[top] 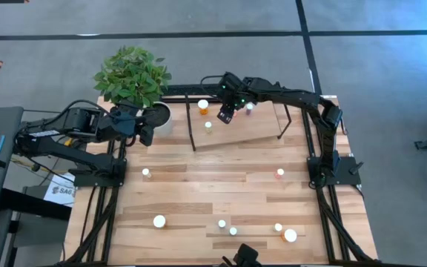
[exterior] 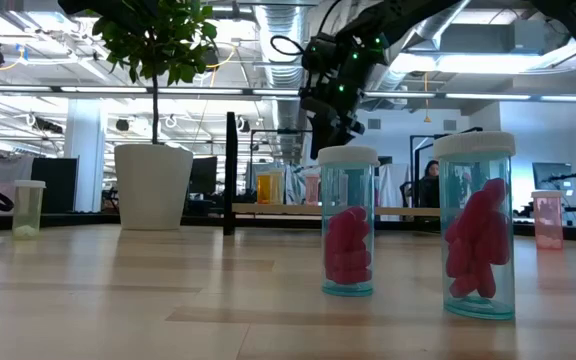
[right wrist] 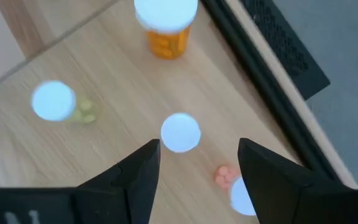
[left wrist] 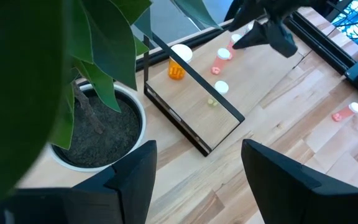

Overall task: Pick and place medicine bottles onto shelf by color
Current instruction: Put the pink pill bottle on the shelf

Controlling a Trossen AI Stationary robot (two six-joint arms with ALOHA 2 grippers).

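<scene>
Right gripper (top: 228, 113) above shelf (top: 258, 130), fingers (right wrist: 135, 180) parted, nothing between them. Directly beneath the gap: white-capped bottle (right wrist: 180, 132) upright on shelf board, untouched. Beside it on shelf: pink bottle (right wrist: 238, 186) near the back rail, orange bottle (right wrist: 166, 28) farther along, pale bottle (right wrist: 58, 102) toward the front edge. Left gripper (top: 145, 127) parked by plant pot (top: 158, 115) at the table's far left corner, fingers (left wrist: 129, 180) partly open, empty. Remaining bottles scattered on table (top: 199, 185): pale one (top: 146, 173) mid-left, pink one (top: 280, 173) mid-right, several along the near edge including two pink-filled bottles (exterior: 349, 222) close to the low camera.
</scene>
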